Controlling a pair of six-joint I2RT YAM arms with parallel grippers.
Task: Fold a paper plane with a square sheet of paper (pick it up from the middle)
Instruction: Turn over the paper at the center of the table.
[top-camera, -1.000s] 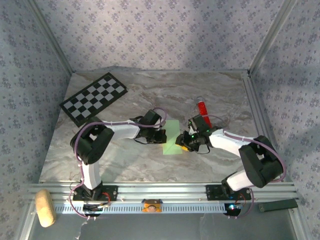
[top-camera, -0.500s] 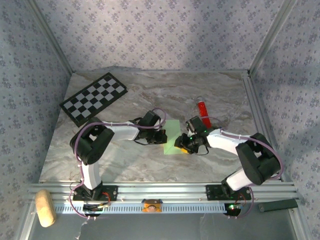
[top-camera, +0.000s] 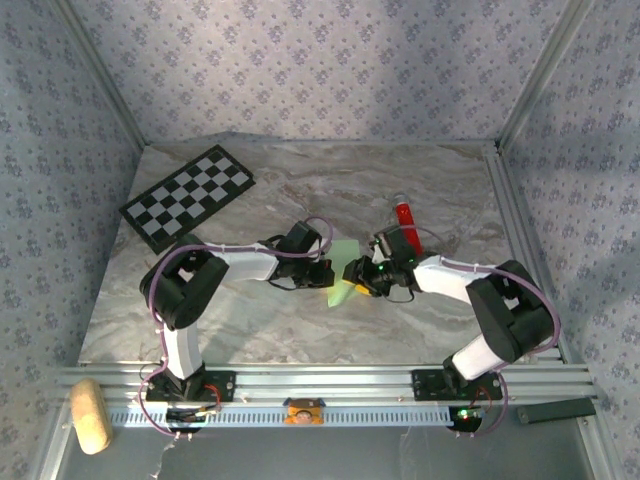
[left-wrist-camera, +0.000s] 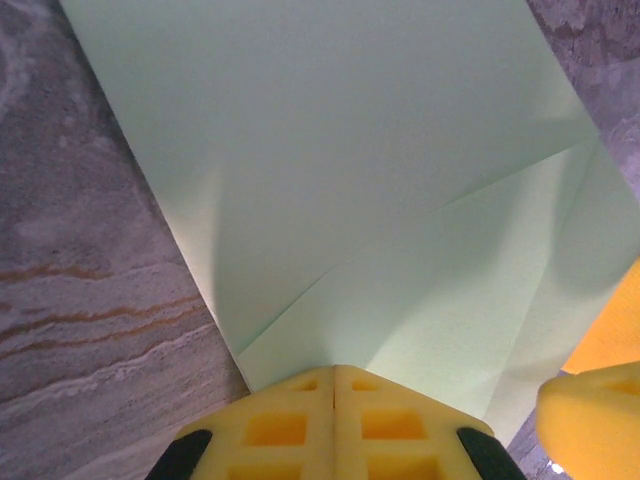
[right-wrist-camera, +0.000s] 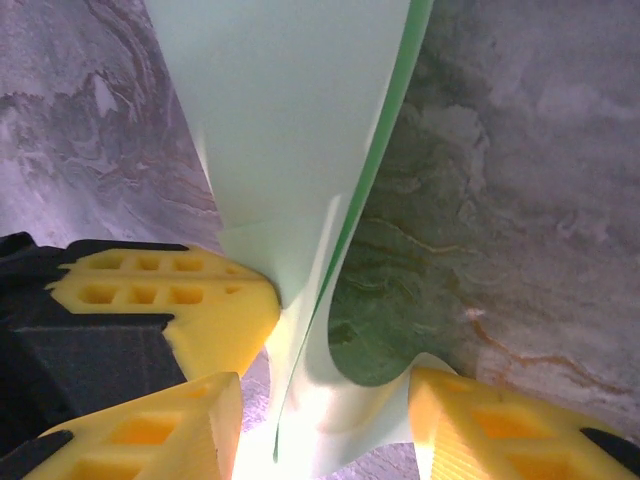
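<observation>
The square sheet of paper (top-camera: 342, 278) is light green and lies mid-table between the two grippers, its right part lifted and curled. In the left wrist view the sheet (left-wrist-camera: 340, 180) shows a diagonal crease. My left gripper (left-wrist-camera: 335, 370) is shut, with its joined tips resting on the sheet's near edge; it also shows in the top view (top-camera: 322, 272). My right gripper (right-wrist-camera: 325, 425) stands open, and the raised paper (right-wrist-camera: 290, 150) bows loosely between its yellow fingers (right-wrist-camera: 480, 425). The left gripper's fingers (right-wrist-camera: 175, 300) touch the paper just beside it. No finished paper plane is in view.
A red tube (top-camera: 404, 215) lies just behind the right gripper (top-camera: 358, 280). A black-and-white checkerboard (top-camera: 188, 196) sits at the far left. Metal rails (top-camera: 330, 380) run along the near edge, and patterned walls close in the marble table (top-camera: 260, 330).
The right gripper has slid left towards the left gripper and widened its jaws. The sheet's right side has risen and curled, so it looks narrower from above. The left gripper stayed put.
</observation>
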